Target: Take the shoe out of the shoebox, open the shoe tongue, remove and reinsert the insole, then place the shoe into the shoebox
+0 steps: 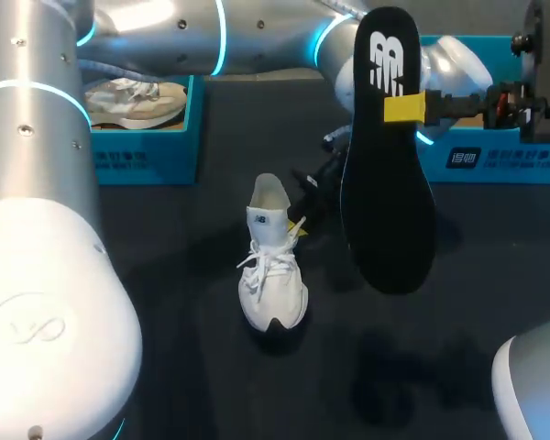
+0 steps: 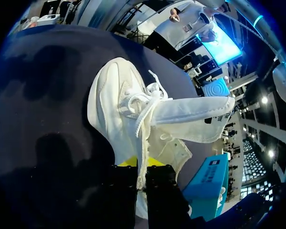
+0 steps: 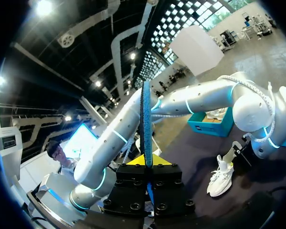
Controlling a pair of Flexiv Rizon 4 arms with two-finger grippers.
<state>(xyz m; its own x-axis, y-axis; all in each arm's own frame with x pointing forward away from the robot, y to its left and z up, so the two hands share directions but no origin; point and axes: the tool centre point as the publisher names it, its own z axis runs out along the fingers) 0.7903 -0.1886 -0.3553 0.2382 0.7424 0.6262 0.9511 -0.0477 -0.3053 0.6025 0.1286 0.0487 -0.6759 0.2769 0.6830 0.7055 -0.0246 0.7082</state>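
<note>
The coming move turns on lining the insole [image 1: 385, 183] up with the mouth of the shoe [image 1: 273, 270]. The right claw [image 1: 405, 107] is closed on the insole near its narrow heel end. It holds the insole raised well above the counter [image 1: 174, 293], and in the right wrist view the insole shows edge-on between the fingers [image 3: 146, 161]. Its long axis runs roughly the same way as the shoe's, heel end towards the far edge and broad toe end towards the near edge. How steeply it tilts is hard to judge from above.

The shoe stands on its sole in the middle of the counter, toe to the near edge, with the tongue [image 1: 268, 194] lifted clear of the opening. From the right claw it lies below and off towards the left edge, apart from the insole.

The left claw [image 1: 298, 226] is the nearer one. It sits at the shoe's collar on the side facing the right edge, closed on the collar's rim, which runs between its fingers [image 2: 155, 162].

To go in, the insole's toe end will probably have to swing across and dip into the opening behind the tongue.
</note>
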